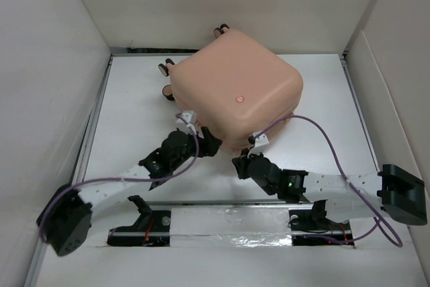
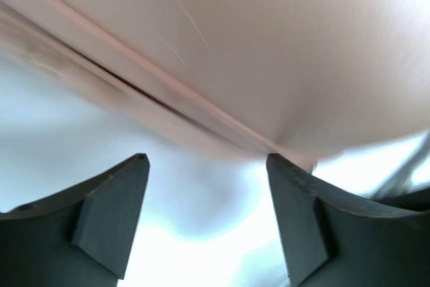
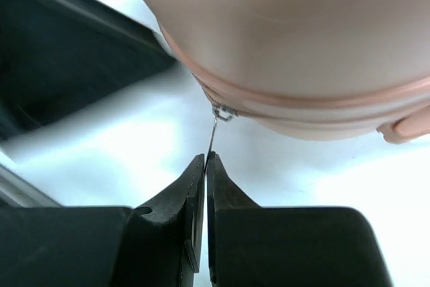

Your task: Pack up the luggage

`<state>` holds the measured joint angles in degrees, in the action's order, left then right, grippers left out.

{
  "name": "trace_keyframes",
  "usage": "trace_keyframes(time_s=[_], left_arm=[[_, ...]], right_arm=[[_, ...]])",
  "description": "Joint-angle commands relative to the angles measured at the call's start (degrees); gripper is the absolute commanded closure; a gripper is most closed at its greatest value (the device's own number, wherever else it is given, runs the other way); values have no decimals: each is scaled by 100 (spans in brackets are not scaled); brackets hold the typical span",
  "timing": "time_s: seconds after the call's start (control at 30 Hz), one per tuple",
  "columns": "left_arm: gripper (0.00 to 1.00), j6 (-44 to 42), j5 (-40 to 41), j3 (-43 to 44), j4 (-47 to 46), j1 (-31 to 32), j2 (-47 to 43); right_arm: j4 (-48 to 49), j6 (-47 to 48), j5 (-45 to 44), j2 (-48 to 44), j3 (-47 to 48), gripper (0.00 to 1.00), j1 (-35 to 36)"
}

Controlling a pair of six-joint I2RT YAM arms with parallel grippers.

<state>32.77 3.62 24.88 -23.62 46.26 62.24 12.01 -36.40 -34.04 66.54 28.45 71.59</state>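
Observation:
The salmon-pink luggage (image 1: pixel 235 95) lies closed on the white table, its round button mark (image 1: pixel 237 98) on top and its caster wheels (image 1: pixel 163 68) at the far left. My right gripper (image 3: pixel 206 158) is shut on the thin metal zipper pull (image 3: pixel 213 132) at the luggage's near seam; in the top view it (image 1: pixel 239 165) sits at the near edge of the shell. My left gripper (image 2: pixel 205 159) is open and empty, close under the luggage's seam (image 2: pixel 175 109); in the top view it (image 1: pixel 208 140) is at the near left corner.
White walls enclose the table (image 1: pixel 134 112) on the left, right and back. A metal rail with tape (image 1: pixel 228 223) runs along the near edge between the arm bases. A purple cable (image 1: pixel 329 142) loops over the right side of the table.

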Motion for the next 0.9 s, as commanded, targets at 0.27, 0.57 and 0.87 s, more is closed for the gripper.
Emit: trace_keyframes(time_s=[0.27, 0.57, 0.87], left_arm=[[21, 1617, -587, 1544, 68, -3681, -592], [22, 1337, -634, 3391, 648, -4002, 1852], [22, 1073, -669, 4559, 999, -4002, 2916]], right_arm=[[250, -473, 556, -774, -384, 100, 347], [433, -324, 864, -1108, -630, 100, 399], [539, -324, 1049, -1073, -770, 100, 399]])
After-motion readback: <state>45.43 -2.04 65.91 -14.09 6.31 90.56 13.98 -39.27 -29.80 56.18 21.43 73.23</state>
